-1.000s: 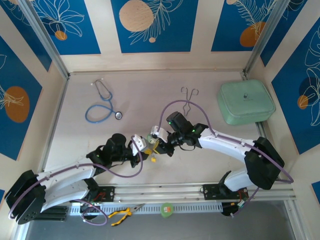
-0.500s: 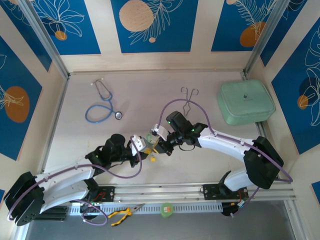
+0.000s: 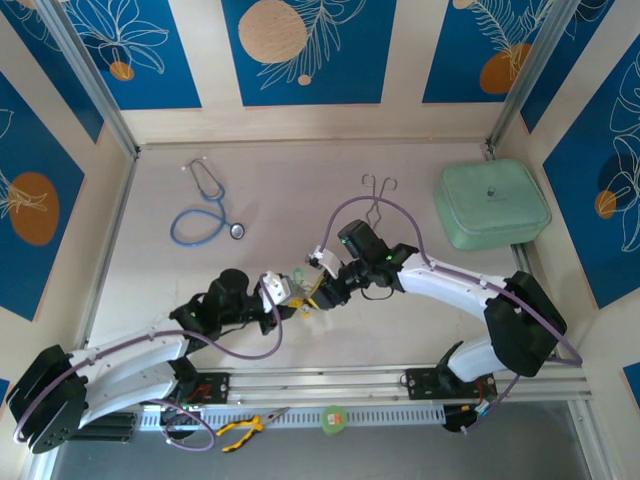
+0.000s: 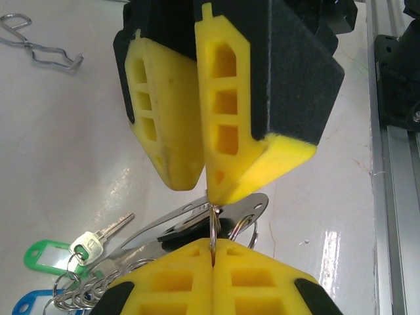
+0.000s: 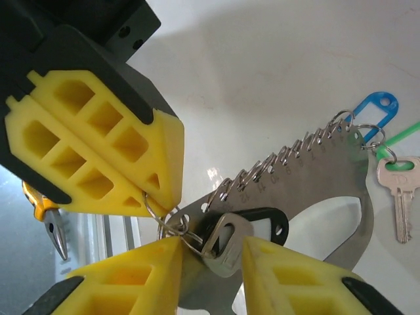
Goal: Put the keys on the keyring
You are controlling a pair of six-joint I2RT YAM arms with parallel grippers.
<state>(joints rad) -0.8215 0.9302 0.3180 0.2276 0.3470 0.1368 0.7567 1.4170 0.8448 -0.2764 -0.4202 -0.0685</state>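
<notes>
Left arm (image 3: 130, 355), right arm (image 3: 450, 285) meet over the desk (image 3: 270, 200): left pincer (image 4: 213, 244) clamps keyring (image 5: 308, 190), right pincer (image 5: 213, 243) gapes around silver-headed key (image 5: 252, 223).

A pale glossy worktop (image 3: 280, 200) stands between cream walls (image 3: 400, 120) with blue panels (image 3: 300, 50) bearing white leaves and orange circles. Aluminium posts (image 3: 527, 75) rise at its far corners.
</notes>
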